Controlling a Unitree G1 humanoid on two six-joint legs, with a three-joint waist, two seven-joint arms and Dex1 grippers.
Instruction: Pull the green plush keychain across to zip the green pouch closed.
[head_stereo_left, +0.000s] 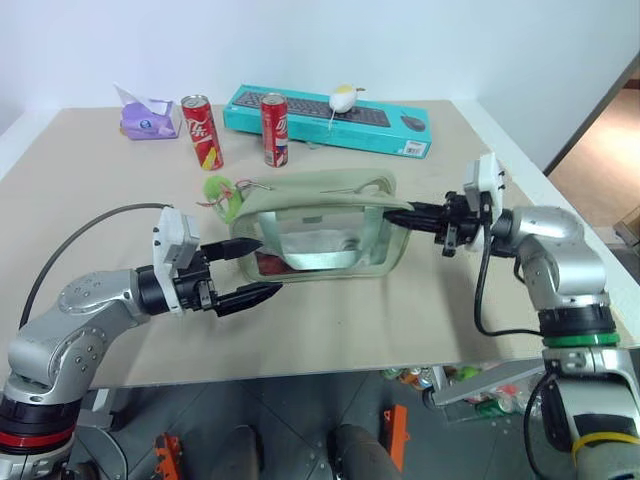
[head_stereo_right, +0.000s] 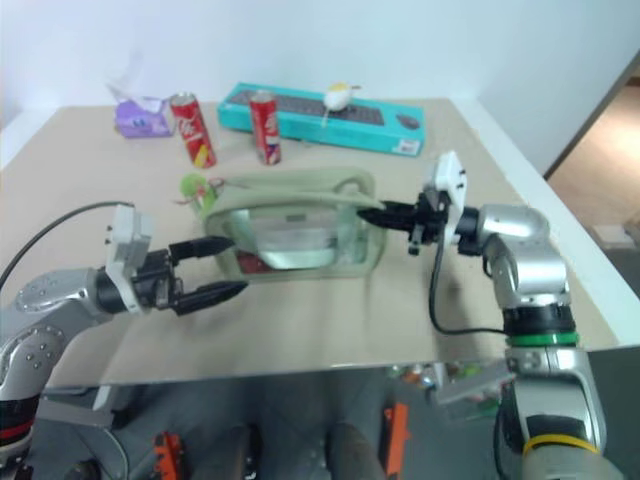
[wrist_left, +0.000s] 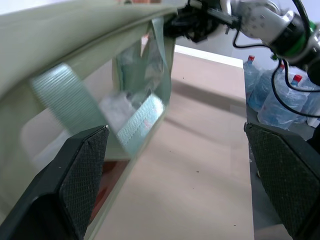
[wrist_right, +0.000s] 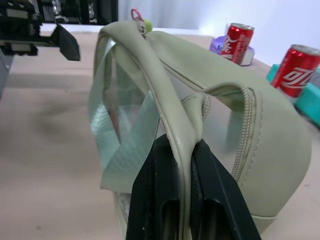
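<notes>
Here, keychain: the green plush keychain (head_stereo_left: 219, 193) hangs at the top of the pouch's left end, a pink string showing beside it.
Pouch: the green pouch (head_stereo_left: 318, 222) stands upright mid-table, clear window toward the robot, zipper along its top still open.
Right gripper: the right gripper (wrist_right: 182, 150) comes in level from the right, jaws clamped together on the pouch's right-end seam.
Left gripper: the left gripper (head_stereo_left: 252, 270) hovers at the pouch's left front corner, jaws wide apart, holding nothing; one finger is near the window.
Behind: two red cans (head_stereo_left: 203, 131) stand upright, near each other.
Further back: a teal keyboard box (head_stereo_left: 330, 121) with a white-and-yellow plush toy (head_stereo_left: 343, 98) on it; a purple tissue pack (head_stereo_left: 148, 117) to the left.
</notes>
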